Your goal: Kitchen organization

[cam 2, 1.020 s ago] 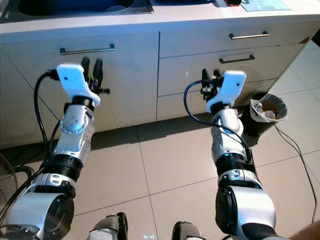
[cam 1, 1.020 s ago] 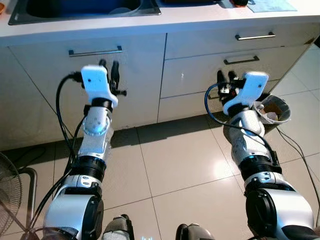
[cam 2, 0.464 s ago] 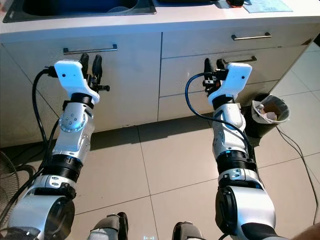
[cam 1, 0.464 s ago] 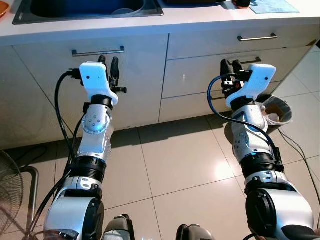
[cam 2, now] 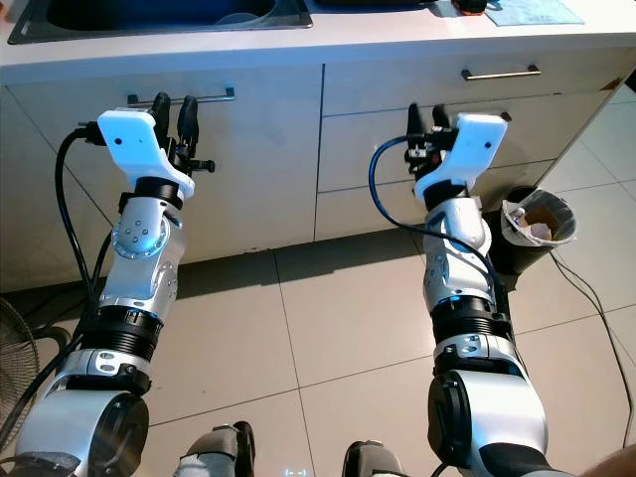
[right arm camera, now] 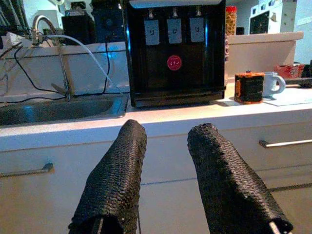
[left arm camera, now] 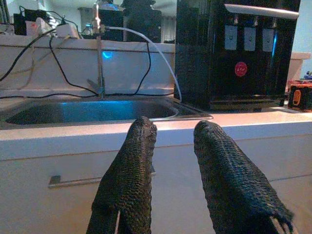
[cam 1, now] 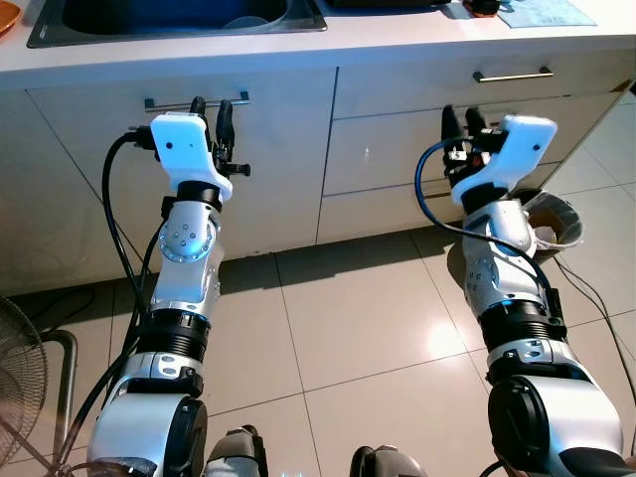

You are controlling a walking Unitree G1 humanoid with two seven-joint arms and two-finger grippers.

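Note:
I stand facing a white kitchen counter [cam 1: 328,40] with a steel sink [cam 1: 169,20] at the left. My left gripper [cam 1: 212,107] is raised in front of the cabinet door, at its handle's height, fingers [left arm camera: 131,161] open and holding nothing. My right gripper [cam 1: 460,117] is raised before the drawers, near the middle drawer's handle [cam 1: 487,115], open and empty too. On the counter, the right wrist view shows a black water dispenser [right arm camera: 173,53], an orange-black object [right arm camera: 249,87] and a white mug [right arm camera: 273,84].
A black bin [cam 1: 550,221] with a paper liner stands on the tiled floor at the right, a cable [cam 1: 596,298] running past it. A fan's grille [cam 1: 18,383] sits at lower left. The top drawer has its own handle [cam 1: 512,74]. A tap [left arm camera: 99,53] rises behind the sink.
Both arms have risen: the left gripper now reaches the cabinet door's handle height, the right gripper reaches the middle drawer's handle. The camera has shifted slightly.

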